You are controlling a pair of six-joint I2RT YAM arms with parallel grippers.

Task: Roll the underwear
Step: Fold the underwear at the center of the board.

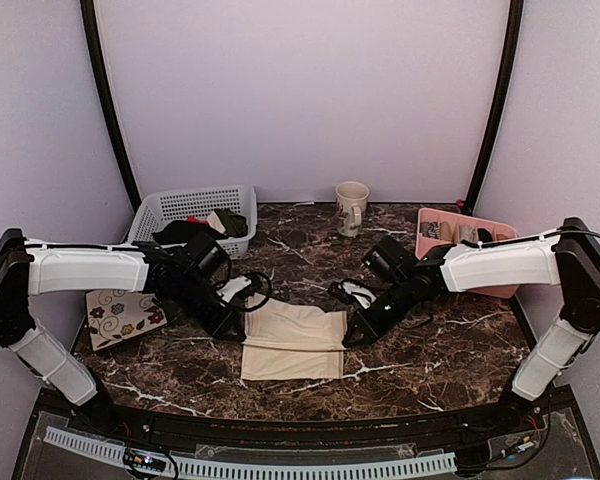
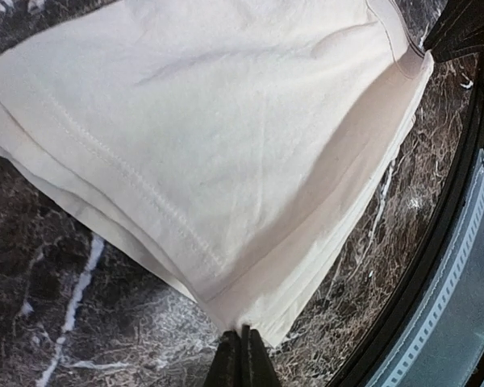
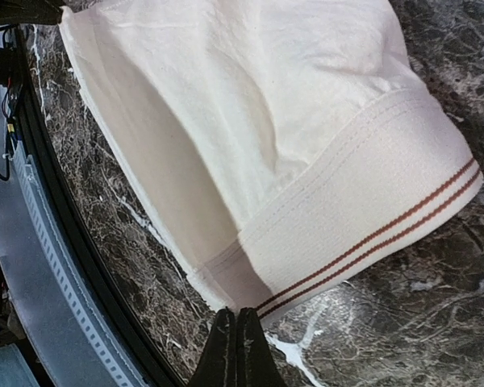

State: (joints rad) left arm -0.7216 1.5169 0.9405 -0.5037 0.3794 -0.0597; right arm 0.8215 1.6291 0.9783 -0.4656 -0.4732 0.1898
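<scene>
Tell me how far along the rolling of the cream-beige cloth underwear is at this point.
Done: the cream-beige cloth underwear lies flat in folded layers on the dark marble table. In hand: the left gripper and the right gripper are each closed on a corner of it, on opposite sides. Left: the whole roll; no rolled part shows yet.

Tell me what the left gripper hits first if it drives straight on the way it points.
The underwear. The left gripper has its fingers pressed together right at the garment's near corner, so going on would likely just shove the cloth ahead.
</scene>
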